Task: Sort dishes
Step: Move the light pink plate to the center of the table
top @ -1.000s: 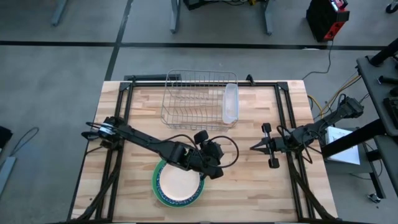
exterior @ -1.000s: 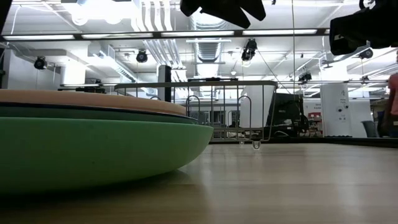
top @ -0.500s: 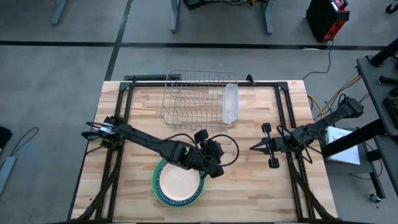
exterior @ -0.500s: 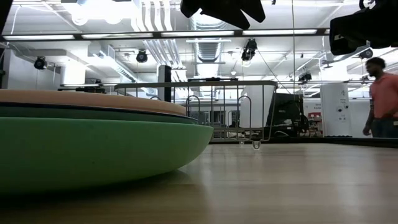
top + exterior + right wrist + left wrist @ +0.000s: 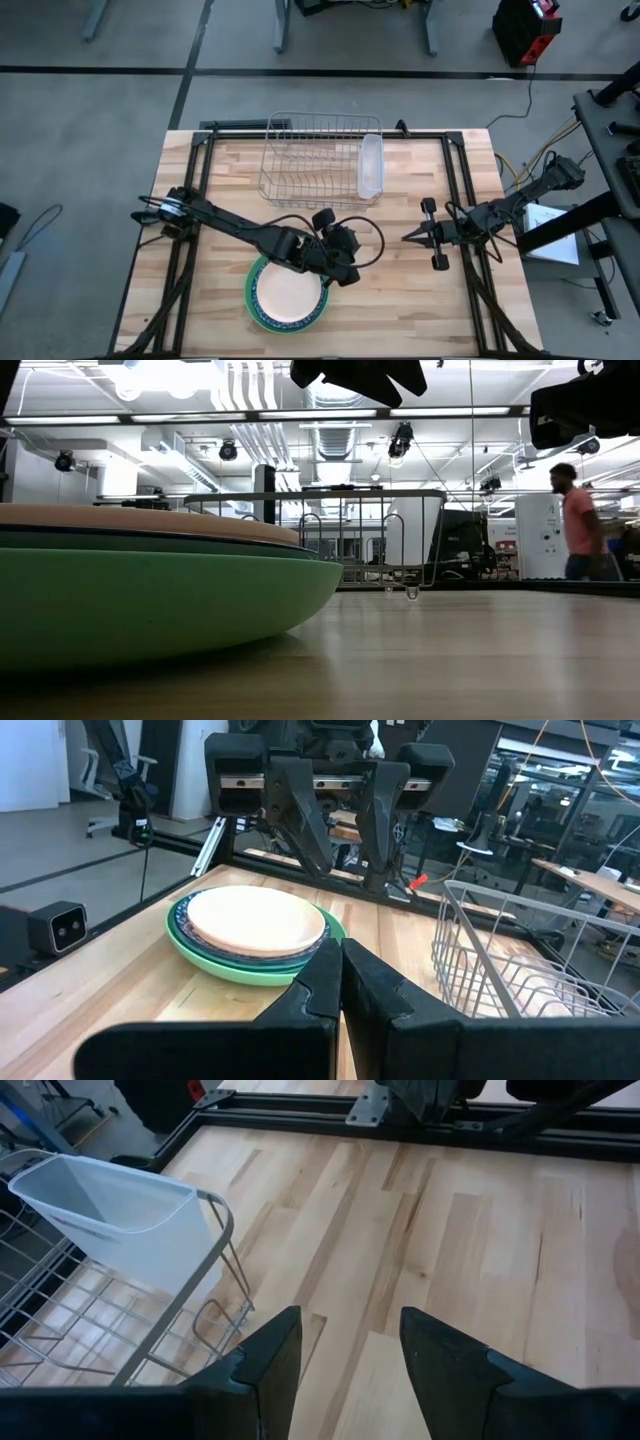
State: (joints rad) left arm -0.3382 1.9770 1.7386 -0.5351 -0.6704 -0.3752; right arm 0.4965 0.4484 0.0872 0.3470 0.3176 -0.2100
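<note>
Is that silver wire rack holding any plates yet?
Empty of plates: the silver wire rack shows bare wires from above. The round plates sit stacked on the wooden table.

Both arms are matte black, built of slim jointed links. The left arm (image 5: 240, 229) trails a loop of thin black cable near its wrist, and its base carries a small silvery fitting. The left gripper (image 5: 342, 1355) has two broad, wedge-shaped black fingers. The right gripper (image 5: 410, 237) tapers to a point, flanked by two black knobs.

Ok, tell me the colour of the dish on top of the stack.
Peach-pink: the shallow bowl on top, clearest in the right wrist view.
</note>
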